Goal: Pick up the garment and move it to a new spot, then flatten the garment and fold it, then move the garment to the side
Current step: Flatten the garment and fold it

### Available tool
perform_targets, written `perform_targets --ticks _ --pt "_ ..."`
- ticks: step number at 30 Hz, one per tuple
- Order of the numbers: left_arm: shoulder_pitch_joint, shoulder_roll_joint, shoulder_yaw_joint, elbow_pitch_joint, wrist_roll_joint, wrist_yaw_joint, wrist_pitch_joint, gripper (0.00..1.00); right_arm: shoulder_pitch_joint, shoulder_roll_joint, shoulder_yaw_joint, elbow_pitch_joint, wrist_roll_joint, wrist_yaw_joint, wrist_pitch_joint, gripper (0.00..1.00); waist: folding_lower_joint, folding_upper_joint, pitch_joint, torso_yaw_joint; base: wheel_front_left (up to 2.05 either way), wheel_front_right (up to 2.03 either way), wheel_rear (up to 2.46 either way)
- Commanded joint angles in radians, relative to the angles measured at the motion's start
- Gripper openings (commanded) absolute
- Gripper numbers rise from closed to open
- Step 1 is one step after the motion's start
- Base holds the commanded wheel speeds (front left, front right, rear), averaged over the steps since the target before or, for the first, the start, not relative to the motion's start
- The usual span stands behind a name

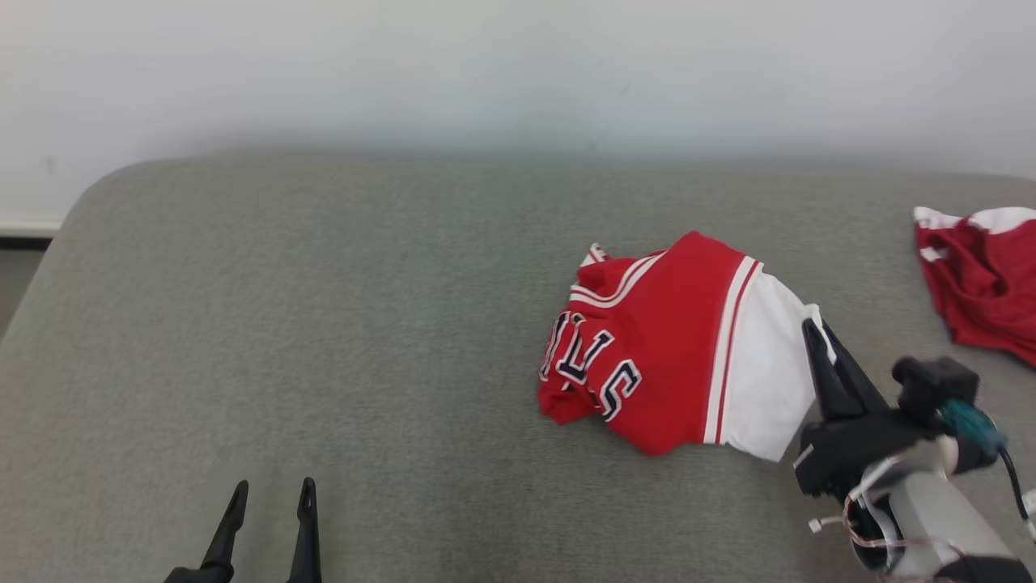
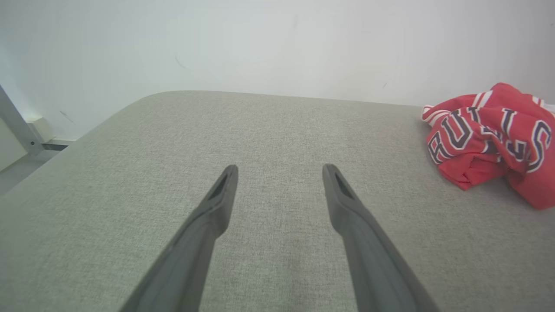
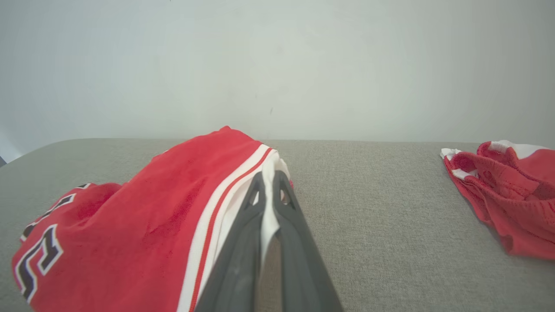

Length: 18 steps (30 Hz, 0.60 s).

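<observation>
In the head view the left gripper (image 1: 271, 490) sits nearest, at the bottom edge, its two fingers spread and holding nothing, over the bare grey table (image 1: 324, 324). Lower right, the right gripper (image 1: 816, 332) has its fingers pressed together on the white edge of the garment (image 1: 664, 348). The garment is a crumpled red jersey with white stripes and dark lettering, lying right of centre on the table. Its long axis runs across the table, from the pinched white end toward the lettered end on the robot's left. The right arm is at the garment, and the left gripper is well apart from it. Another red cloth (image 1: 983, 283) lies at the right edge, apart from the garment.

In the left wrist view the left gripper's fingers (image 2: 219, 199) stand open above the table. The garment (image 2: 485, 138) is off to the right, its lettered end nearest.

In the right wrist view the right gripper (image 3: 269, 184) pinches a fold of white fabric between closed fingers. The red body of the garment (image 3: 164, 208) spreads away to the left, and the other red cloth (image 3: 507, 195) lies far right.

My judgement is that the lift to a new spot falls to the right arm, with the garment's body trailing toward the left.
</observation>
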Motion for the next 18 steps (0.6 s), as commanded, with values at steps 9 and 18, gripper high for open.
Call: perform_targets --ticks 9,18 --pt "0.012 -0.007 0.009 -0.001 0.013 -0.016 -0.003 1.00 0.344 0.077 -0.130 -0.438 0.064 -0.003 0.064 0.00 0.0001 -0.0001 -0.041 -0.112 0.00 0.00 0.00" --pt "-0.001 -0.021 0.018 0.009 0.020 -0.028 -0.003 1.00 0.690 0.209 -0.260 -0.713 0.043 -0.003 0.245 0.00 0.0001 -0.0001 -0.023 -0.141 0.00 0.00 0.00"
